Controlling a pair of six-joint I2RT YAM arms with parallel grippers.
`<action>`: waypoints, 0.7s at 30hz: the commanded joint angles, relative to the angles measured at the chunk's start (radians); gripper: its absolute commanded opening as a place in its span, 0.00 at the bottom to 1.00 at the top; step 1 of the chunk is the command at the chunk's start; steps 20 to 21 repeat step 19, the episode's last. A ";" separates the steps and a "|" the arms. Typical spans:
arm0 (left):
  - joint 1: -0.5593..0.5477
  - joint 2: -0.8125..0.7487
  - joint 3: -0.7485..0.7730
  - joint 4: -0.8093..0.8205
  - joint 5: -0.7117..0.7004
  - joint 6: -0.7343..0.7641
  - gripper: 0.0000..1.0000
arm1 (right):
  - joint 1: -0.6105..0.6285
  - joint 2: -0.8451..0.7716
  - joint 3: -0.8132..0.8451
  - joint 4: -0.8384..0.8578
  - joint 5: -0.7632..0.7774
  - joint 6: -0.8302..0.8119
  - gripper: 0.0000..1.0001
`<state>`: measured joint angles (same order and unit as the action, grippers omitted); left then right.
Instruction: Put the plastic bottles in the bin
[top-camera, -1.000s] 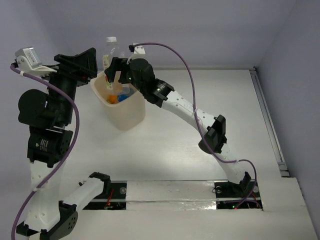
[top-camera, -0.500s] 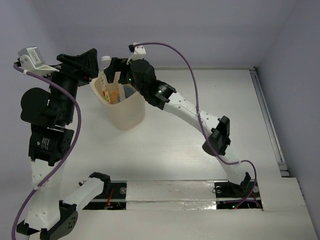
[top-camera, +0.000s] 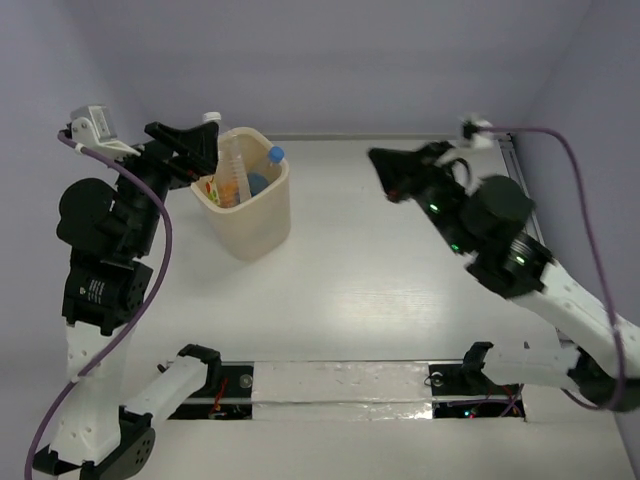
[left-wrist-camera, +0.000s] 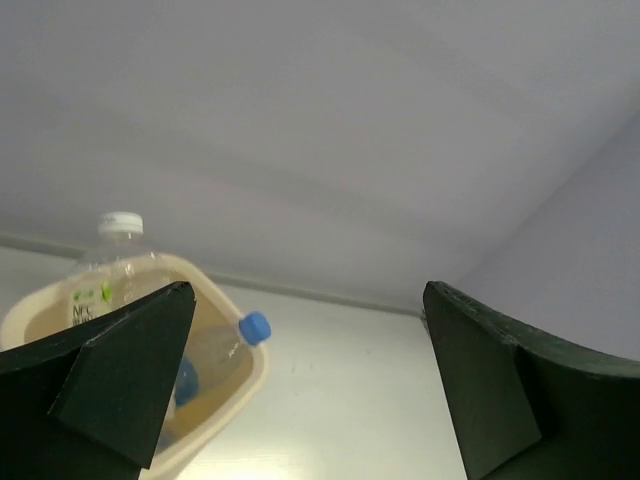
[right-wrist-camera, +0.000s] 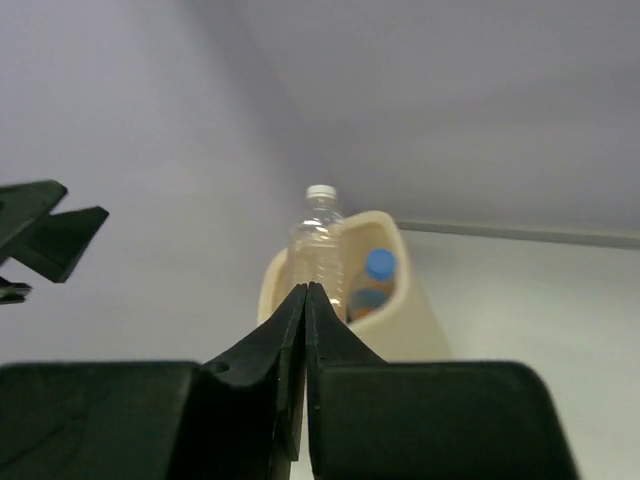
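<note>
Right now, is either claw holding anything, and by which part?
Nothing is held. The left gripper is open and empty; the right gripper is shut on nothing. The plastic bottles sit in the bin.

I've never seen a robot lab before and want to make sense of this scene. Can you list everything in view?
bin: one, cream-beige, far left part of the table.
large bottle: one, clear with a white cap, standing in the bin.
blue-capped bottle: one, clear, in the bin; whatever lies beneath is mostly hidden.
table: one, white.
cables: two, purple, one along each arm.
left gripper: black, open, beside the bin.
right gripper: black, shut, empty, apart from the bin.
</note>
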<state>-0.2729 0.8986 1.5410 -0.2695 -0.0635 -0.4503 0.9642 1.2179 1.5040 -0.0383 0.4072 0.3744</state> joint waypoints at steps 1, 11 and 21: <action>0.008 -0.062 -0.063 -0.057 0.053 -0.004 0.99 | 0.008 -0.236 -0.190 -0.174 0.139 0.026 0.12; 0.008 -0.178 -0.252 -0.134 0.057 -0.132 0.99 | 0.008 -0.593 -0.467 -0.486 0.219 0.262 1.00; 0.008 -0.224 -0.347 -0.137 0.100 -0.220 0.99 | 0.008 -0.574 -0.421 -0.520 0.147 0.218 1.00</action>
